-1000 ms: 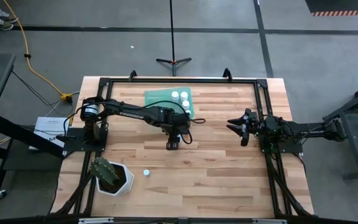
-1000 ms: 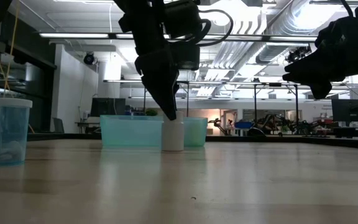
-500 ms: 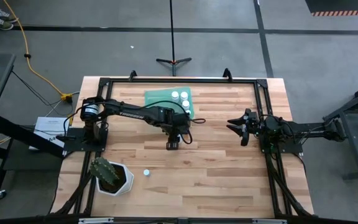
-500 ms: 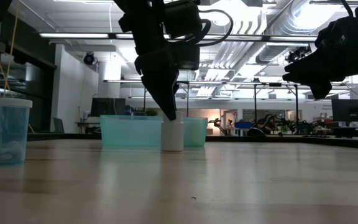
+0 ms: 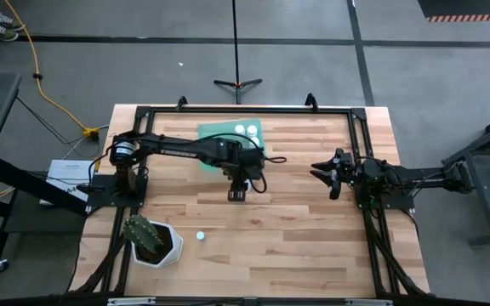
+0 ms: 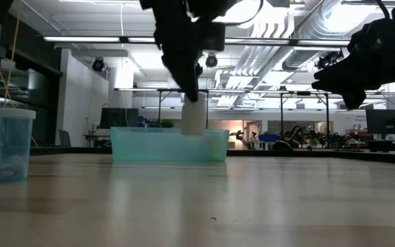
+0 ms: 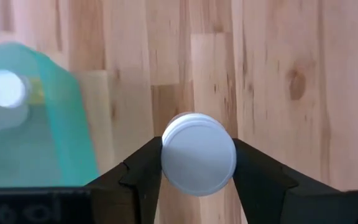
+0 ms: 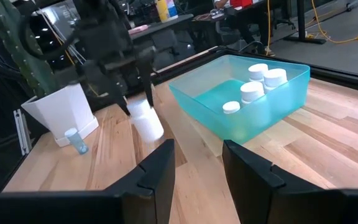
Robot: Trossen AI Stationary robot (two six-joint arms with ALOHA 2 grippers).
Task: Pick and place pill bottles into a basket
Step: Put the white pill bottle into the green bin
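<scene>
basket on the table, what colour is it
Translucent teal-green; the basket shows best in the right wrist view, with white pill bottles inside.

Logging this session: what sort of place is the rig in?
Probably a robotics lab or workshop: exposed ceiling ducts, workbenches with equipment behind the table, and a cabled concrete floor.

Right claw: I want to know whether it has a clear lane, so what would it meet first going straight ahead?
Probably the bottle held in the left claw, lifted off the table; the basket sits off to one side. Depth is uncertain.
</scene>
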